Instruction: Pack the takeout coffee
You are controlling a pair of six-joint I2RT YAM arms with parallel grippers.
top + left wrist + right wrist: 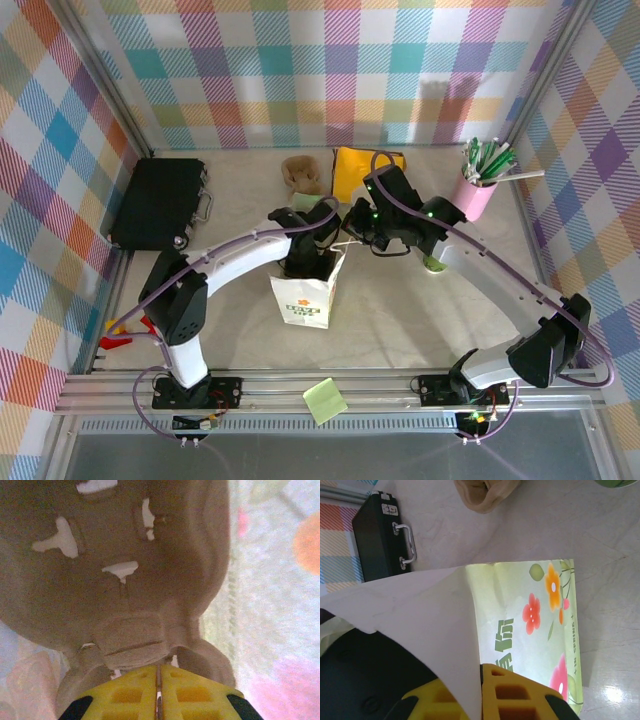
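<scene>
**Twin table-mounted arms, external finish.**
Left of the paper bag, the left arm: white links, black joint housings, a purple cable along it. Right of the bag, the right arm matches, with green indicator lights. The left gripper and the right gripper carry yellow fingers with square recesses.

Left arm: rises from base at lower left, bends toward centre of frame, wrist pointing down. Left gripper: yellow fingers pressed together at bottom centre of wrist view. Right arm: arches from lower right toward centre. Right gripper: fingers pinched on edge of paper bag.
</scene>
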